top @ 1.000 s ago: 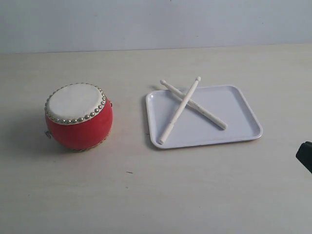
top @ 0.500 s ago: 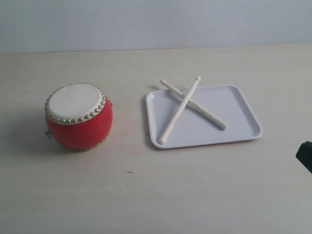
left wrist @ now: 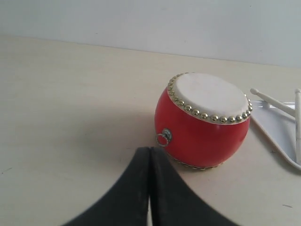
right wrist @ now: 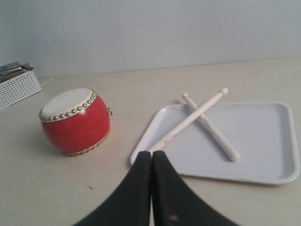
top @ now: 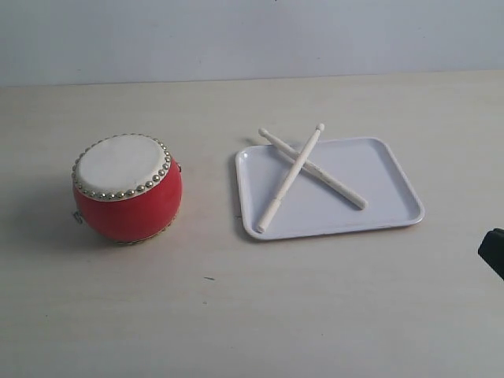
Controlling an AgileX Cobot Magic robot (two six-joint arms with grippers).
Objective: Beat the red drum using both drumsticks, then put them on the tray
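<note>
The red drum [top: 127, 189] stands upright on the left of the table, its off-white skin facing up. Two cream drumsticks [top: 290, 178] lie crossed on the white tray [top: 386, 189] to its right, their rounded tips poking over the tray's far left rim. My left gripper [left wrist: 149, 151] is shut and empty, hovering a short way from the drum [left wrist: 205, 121]. My right gripper [right wrist: 152, 154] is also shut and empty, near the tray's corner [right wrist: 141, 153], with the sticks [right wrist: 197, 115] beyond it. In the exterior view only a black corner of the right arm [top: 493, 252] shows.
A white mesh basket [right wrist: 16, 84] sits at the table's edge beyond the drum in the right wrist view. A pale wall backs the table.
</note>
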